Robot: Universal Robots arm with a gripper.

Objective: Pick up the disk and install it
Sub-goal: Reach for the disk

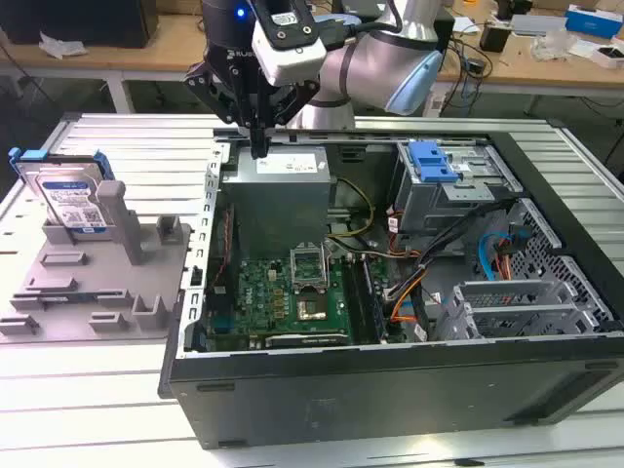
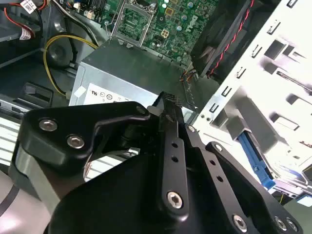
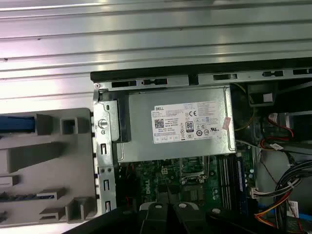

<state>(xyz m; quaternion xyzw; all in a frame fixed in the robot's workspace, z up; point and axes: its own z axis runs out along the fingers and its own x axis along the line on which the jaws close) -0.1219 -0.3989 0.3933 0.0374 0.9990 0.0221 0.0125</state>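
**Black case wall up front, hand closed over the power supply, disk off in its stand**

Closest to my exterior camera is the long black wall of the open computer case [image 1: 390, 400], which lies on its side on the ribbed metal bench [image 1: 97, 419]. Past that wall I see the green circuit board [image 1: 283, 292] flat inside the case. Behind it is the grey power supply [image 1: 283, 185], in the far corner toward the exterior view's left. Toward the exterior view's right, a silver drive cage [image 1: 453, 195] sits against the far wall with a blue latch [image 1: 432, 161] on top. Coloured cables [image 1: 409, 292] run between the cage and the board.

The hand [image 1: 259, 148] hangs from the arm [image 1: 380, 68] with its fingers pointing straight down. It is over the power supply's far edge, at the corner on the exterior view's left. I read the fingers as pressed together with nothing between them. The second wrist view agrees: the hand [image 2: 170, 100] narrows to a single tip above the metal top of the power supply [image 2: 131, 78]. I cannot tell whether that tip touches the box or floats just above it. The first wrist view looks down on the power supply [image 3: 180, 122] and its white label.

The disk [image 1: 73, 200] is well apart from the hand, outside the case on the exterior view's left. It leans in a grey stand [image 1: 97, 292] on the bench, label toward my camera, with its blue frame around the edge.
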